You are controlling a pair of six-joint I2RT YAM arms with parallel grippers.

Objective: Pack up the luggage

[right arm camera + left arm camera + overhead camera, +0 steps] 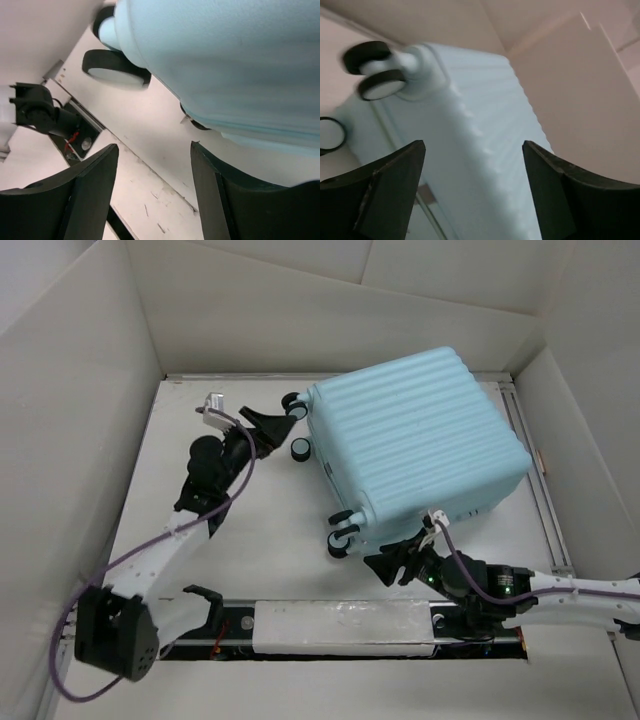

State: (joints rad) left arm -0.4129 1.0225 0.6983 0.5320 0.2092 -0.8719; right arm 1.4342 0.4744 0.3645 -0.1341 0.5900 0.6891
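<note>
Luggage [420, 440] lies closed on its side on the tabletop [260, 550], far-right part, ribbed shell up, caster wheels [300, 448] pointing left. White board walls [80, 390] surround the tabletop.

Left gripper [268, 430] sits just beside the wheel end of the luggage, near the far casters. In the left wrist view its fingers [385, 195] are wide apart and hold nothing, with the ribbed shell and a wheel [375, 70] ahead.

Right gripper [393, 560] is at the near edge of the luggage, close to the near casters; can't tell if it touches. In the right wrist view its fingers [85, 195] are apart and empty, with the shell [225, 50] overhead and a wheel [116, 67] beyond
</note>
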